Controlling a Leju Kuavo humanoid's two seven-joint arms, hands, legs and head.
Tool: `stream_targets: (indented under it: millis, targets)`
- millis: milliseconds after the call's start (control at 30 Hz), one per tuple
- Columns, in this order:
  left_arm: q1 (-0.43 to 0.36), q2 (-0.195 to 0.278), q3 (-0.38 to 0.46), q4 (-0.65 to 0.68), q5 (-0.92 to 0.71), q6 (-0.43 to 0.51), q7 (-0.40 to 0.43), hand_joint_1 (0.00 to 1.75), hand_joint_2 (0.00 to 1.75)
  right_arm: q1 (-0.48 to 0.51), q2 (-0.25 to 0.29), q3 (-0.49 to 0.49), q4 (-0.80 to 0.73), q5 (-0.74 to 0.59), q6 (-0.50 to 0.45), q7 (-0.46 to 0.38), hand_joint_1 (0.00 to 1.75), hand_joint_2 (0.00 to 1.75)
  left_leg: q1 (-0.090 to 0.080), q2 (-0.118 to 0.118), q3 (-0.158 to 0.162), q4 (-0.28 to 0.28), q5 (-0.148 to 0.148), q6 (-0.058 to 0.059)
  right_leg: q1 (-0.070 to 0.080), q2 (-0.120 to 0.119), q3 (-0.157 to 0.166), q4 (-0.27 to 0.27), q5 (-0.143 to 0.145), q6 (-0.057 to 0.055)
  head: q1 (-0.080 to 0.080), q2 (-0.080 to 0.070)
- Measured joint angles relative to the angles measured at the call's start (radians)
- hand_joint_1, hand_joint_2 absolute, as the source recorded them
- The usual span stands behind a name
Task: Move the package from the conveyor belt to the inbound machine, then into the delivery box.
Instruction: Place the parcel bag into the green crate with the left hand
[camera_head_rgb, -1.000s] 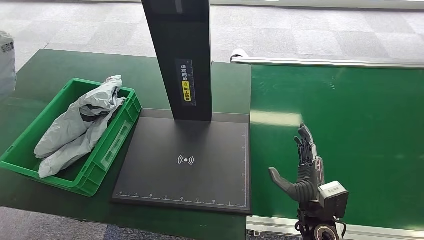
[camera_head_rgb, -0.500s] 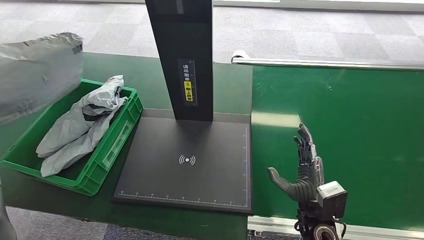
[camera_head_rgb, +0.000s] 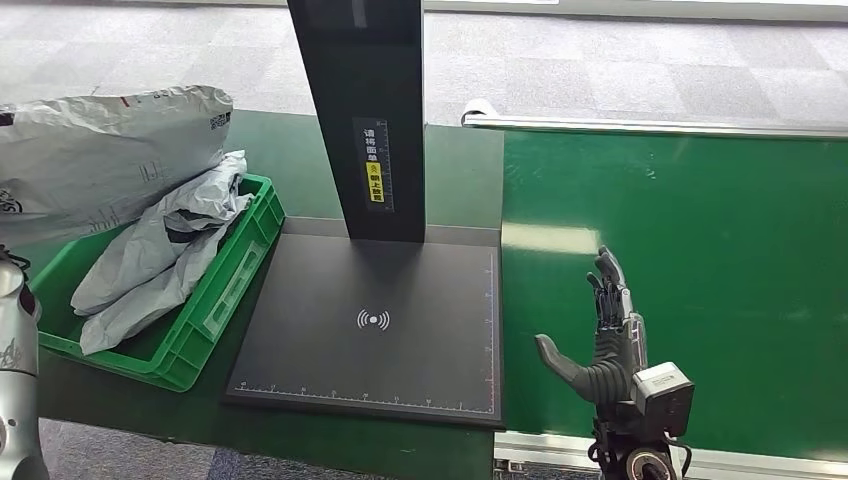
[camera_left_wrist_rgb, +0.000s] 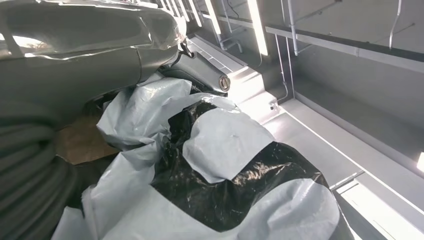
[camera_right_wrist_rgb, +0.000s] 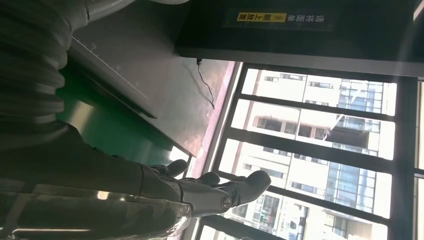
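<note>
Package (camera_head_rgb: 105, 155) lies lengthwise sideways above the green box (camera_head_rgb: 215, 310), left fingers grasping it, right fingers (camera_head_rgb: 608, 290) released.

- On the black post (camera_head_rgb: 360, 110) of the inbound machine there's a small label (camera_head_rgb: 372, 165): pale Chinese characters above a yellow strip, too small to read.
- The scanning plate (camera_head_rgb: 370, 320) carries a white wireless symbol (camera_head_rgb: 372, 320) and ruler ticks along its edges.
- The held package (camera_head_rgb: 100, 155) shows dark print, illegible.
</note>
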Motion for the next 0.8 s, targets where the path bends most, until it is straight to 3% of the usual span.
stream_targets:
  millis: [200, 367, 500, 633, 800]
  targets:
    - [0.002, -0.001, -0.008, -0.005, -0.001, -0.007, 0.003, 1.75, 1.75, 0.0, 0.0, 0.0, 0.0, 0.0, 0.0, 0.0, 0.0, 1.75, 0.0, 0.0, 0.0, 0.0, 0.0, 0.0, 0.0, 0.0, 0.0, 0.0, 0.0, 0.0, 0.0, 0.0]
    - [0.029, -0.041, -0.069, -0.035, -0.1, -0.202, 0.107, 1.75, 1.75, 0.001, 0.0, -0.001, 0.0, 0.005, -0.005, 0.0, 0.0, 1.75, 0.0, -0.003, 0.0, 0.0, 0.0, 0.0, -0.001, -0.003, 0.001, 0.0, 0.0, 0.0, 0.0, 0.0]
    - [0.124, -0.111, -0.184, -0.095, -0.161, -0.276, 0.139, 0.0, 1.75, 0.006, 0.0, -0.001, -0.001, 0.017, 0.001, 0.0, 0.0, 1.75, -0.002, -0.001, 0.001, 0.0, 0.0, 0.0, -0.002, -0.002, 0.001, 0.0, 0.0, 0.001, 0.0, 0.0]
    - [0.209, -0.165, -0.316, -0.164, -0.187, -0.331, 0.204, 0.0, 1.75, 0.002, 0.0, -0.001, -0.001, 0.024, 0.006, 0.0, 0.0, 1.75, -0.003, -0.001, 0.0, 0.001, 0.0, 0.0, -0.003, -0.002, 0.001, 0.0, 0.0, 0.001, 0.0, 0.0]
    - [0.225, -0.163, -0.402, -0.206, -0.248, -0.402, 0.386, 0.0, 1.75, 0.001, -0.001, -0.007, -0.005, 0.024, 0.003, 0.022, 0.0, 1.75, -0.002, -0.001, 0.0, 0.0, 0.0, 0.0, -0.002, -0.002, 0.001, 0.0, 0.0, 0.001, -0.001, 0.0]
